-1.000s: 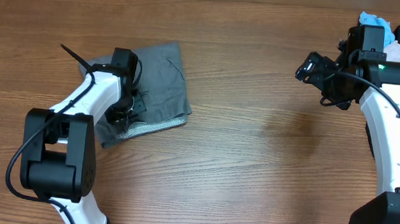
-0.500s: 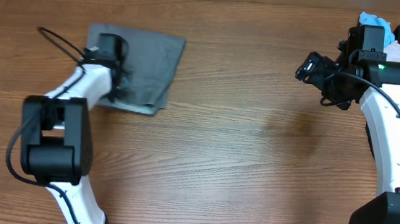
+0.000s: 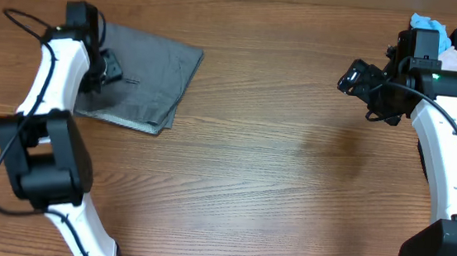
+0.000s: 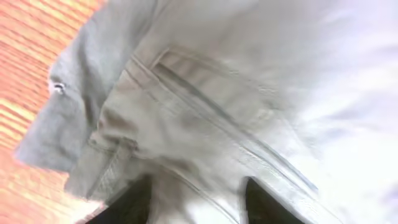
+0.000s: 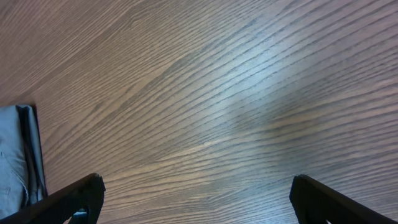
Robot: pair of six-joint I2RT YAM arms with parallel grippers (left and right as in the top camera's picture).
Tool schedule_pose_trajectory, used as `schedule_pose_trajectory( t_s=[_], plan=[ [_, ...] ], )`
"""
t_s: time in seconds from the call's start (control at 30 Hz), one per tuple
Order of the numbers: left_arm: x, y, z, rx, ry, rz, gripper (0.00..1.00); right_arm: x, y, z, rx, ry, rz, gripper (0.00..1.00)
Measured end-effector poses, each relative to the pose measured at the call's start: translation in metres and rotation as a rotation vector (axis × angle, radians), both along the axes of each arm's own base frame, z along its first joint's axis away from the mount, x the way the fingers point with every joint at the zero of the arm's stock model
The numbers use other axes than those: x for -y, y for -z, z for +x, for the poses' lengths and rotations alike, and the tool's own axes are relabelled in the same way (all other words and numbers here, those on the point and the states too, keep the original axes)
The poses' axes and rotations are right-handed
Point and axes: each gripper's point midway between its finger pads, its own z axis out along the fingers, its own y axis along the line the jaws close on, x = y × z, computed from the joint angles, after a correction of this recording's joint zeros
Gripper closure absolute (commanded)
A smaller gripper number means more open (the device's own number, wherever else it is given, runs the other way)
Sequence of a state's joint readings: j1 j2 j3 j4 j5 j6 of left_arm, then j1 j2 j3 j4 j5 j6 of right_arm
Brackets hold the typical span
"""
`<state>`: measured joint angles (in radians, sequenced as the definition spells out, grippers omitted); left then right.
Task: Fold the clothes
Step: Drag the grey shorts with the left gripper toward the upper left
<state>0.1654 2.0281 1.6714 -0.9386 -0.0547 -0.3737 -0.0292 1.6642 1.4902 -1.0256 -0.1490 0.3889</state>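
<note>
One pair of gray shorts (image 3: 146, 75), one left claw (image 3: 105, 66), one right claw (image 3: 357, 77), and a pile of other clothes in the top right corner

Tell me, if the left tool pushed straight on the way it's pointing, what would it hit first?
The left tool points straight at the gray shorts, which fill its view, so it would most likely meet that cloth first. How much gap is left is hard to judge.

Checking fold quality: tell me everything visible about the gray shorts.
The gray shorts lie folded into a flat, four-sided bundle on the wooden table, far left. Cotton-looking cloth; a slit pocket and seams show in the wrist view, a paler layer along the near edge. The left gripper sits at their left edge, jaws apart.
</note>
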Motion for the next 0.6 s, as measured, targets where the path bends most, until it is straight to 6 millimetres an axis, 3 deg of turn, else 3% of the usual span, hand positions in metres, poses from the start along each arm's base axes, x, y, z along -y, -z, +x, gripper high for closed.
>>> schedule_pose_trajectory(
  t_s=[0.1, 0.23, 0.43, 0.6],
  plan=[
    [0.005, -0.03, -0.002, 0.046, 0.069, 0.004, 0.15, 0.0, 0.0, 0.0, 0.0, -0.001, -0.001, 0.0],
    [0.007, -0.048, -0.005, 0.063, 0.178, 0.029, 0.13, 0.0, 0.0, 0.0, 0.0, 0.0, 0.0, 0.0],
    [-0.01, -0.032, -0.018, -0.018, 0.235, 0.047, 0.17, 0.0, 0.0, 0.0, 0.001, -0.001, 0.0, 0.0],
    [-0.034, 0.001, -0.024, -0.103, 0.257, 0.054, 0.21, 0.0, 0.0, 0.0, 0.0, 0.0, 0.0, 0.0]
  ],
)
